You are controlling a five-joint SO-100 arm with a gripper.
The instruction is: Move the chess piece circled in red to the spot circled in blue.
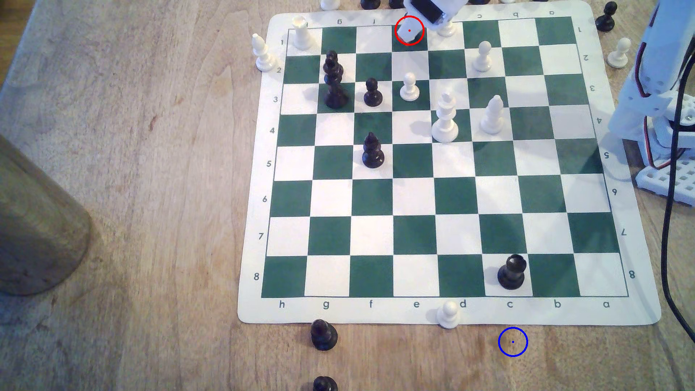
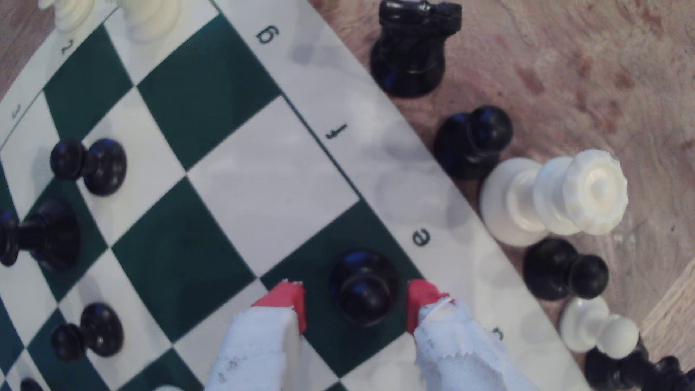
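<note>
Wrist view shows the hand (image 2: pixel 355 306) open, its red-tipped fingers (image 2: pixel 286 300) straddling the black pawn (image 2: pixel 364 287) on the green e-file edge square, apparently ready to close before carrying it to the blue-ringed spot (image 1: pixel 513 341) on the worktop (image 1: pixel 150 150).

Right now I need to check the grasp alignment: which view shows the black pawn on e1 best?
The wrist view: the black pawn stands clear on its green square between the red-tipped fingers. In the exterior view the gripper covers it inside the red ring.
</note>
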